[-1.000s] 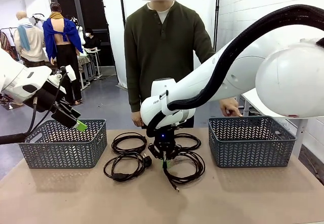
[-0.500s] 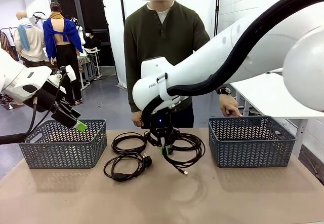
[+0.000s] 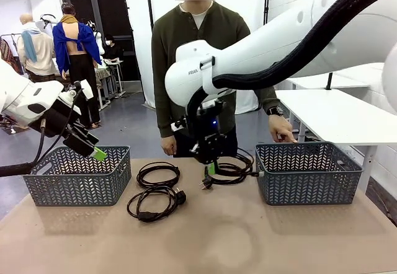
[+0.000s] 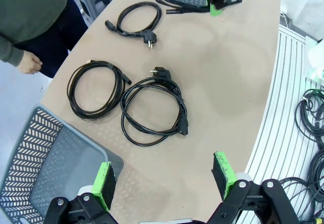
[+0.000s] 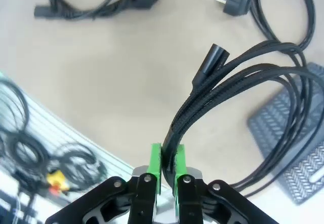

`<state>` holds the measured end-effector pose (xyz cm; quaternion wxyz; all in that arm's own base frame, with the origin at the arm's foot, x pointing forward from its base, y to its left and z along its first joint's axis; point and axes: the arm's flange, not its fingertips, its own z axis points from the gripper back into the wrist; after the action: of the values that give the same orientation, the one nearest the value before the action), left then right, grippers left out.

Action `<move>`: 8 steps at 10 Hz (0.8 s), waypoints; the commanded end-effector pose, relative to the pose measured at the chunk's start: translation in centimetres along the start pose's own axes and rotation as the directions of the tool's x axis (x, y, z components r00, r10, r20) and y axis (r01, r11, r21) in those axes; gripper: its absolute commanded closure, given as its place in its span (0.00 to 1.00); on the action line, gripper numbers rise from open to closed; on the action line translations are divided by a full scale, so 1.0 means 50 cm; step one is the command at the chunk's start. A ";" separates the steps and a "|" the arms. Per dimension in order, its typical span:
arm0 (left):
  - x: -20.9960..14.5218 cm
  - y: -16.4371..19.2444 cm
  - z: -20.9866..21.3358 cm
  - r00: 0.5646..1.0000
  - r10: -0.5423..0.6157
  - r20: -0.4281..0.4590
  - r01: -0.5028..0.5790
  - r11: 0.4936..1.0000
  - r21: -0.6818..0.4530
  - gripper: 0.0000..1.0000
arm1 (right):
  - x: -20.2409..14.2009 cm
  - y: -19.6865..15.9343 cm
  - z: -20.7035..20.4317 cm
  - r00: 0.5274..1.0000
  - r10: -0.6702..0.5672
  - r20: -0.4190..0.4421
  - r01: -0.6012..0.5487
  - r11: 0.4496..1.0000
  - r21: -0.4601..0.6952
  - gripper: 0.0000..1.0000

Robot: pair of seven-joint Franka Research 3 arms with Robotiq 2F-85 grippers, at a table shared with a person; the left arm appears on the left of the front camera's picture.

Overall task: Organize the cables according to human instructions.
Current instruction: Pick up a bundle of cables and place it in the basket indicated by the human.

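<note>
**Tan tabletop, one cord lifted in the right pincer**

Tan tabletop (image 3: 205, 243) runs between two grey lattice baskets, and a person in a dark green top stands at its far edge.

Above the middle of the table hangs the right pincer (image 3: 213, 166). Its green pads are pressed together on several strands of a coiled black cable (image 5: 238, 77). In its own wrist view (image 5: 167, 153) the bunched strands run straight out of the pads. A barrel-shaped plug end juts from the bundle a little beyond the fingertips. The rest of that coil droops from the pincer on the side toward the right basket (image 3: 307, 175), near that basket's left wall.

Below the right pincer, and slightly past it toward the person, a second cable (image 4: 134, 21) lies flat on the table with its two-pin plug pointing outward.

Farther off, on the side of the right pincer away from the right basket, a thin coil (image 3: 158, 175) and a coil with chunky plugs (image 3: 152, 203) lie side by side.

Over the left basket (image 3: 77, 178) the left pincer (image 3: 93, 150) is up in the air, its jaws spread wide with nothing between them. In its wrist view (image 4: 164, 178) those two coils lie ahead of the fingertips, and a corner of the basket sits under one finger.

One hand of the person (image 3: 282, 130) is at the far rim of the right basket, beyond the right pincer.
</note>
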<state>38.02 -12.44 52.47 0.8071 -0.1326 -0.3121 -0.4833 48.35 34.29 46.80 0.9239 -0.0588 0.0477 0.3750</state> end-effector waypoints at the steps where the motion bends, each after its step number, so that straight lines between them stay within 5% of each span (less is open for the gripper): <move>1: -0.006 0.004 -0.002 1.000 -0.004 0.012 0.004 1.000 -0.015 0.00 | -0.019 -0.023 0.006 0.994 0.104 -0.028 -0.106 0.992 -0.070 1.00; 8: -0.006 0.004 -0.002 1.000 -0.004 0.012 0.004 1.000 -0.015 0.00 | -0.012 -0.019 0.004 0.996 0.089 -0.024 -0.090 0.996 -0.027 1.00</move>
<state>38.02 -12.45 52.47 0.8071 -0.1326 -0.3121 -0.4834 48.54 33.28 47.15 0.9049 -0.0739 0.0557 0.4154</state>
